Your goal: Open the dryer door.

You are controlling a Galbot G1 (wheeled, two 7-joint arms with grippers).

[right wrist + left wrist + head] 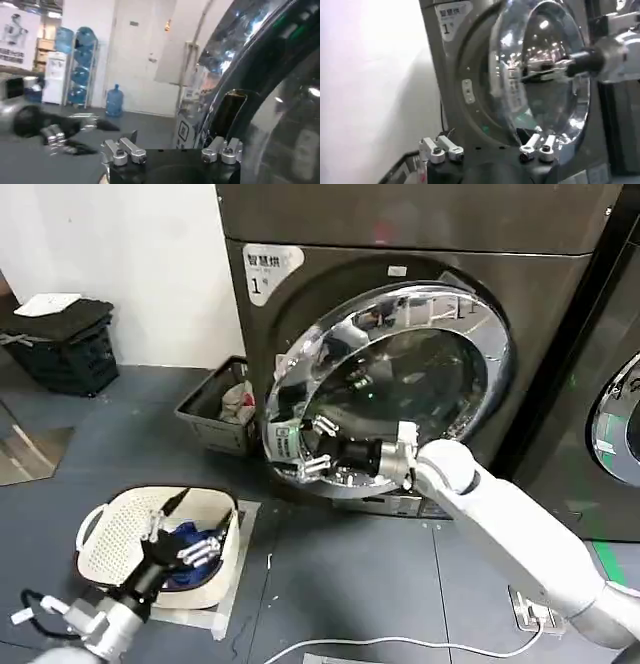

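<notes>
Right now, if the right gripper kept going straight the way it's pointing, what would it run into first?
The right gripper points at the chrome rim of the dryer door, at its left edge, so it would probably meet that rim first. Whether it is already touching is unclear.

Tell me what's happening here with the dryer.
The right gripper is at the lower left rim of the dryer door, fingers spread around its edge. The door stands partly open, swung away from the machine front. The left gripper waits low, open, over a white basket on the floor.

Laundry room: numbered dryer [400, 334], laundry basket [110, 529]
</notes>
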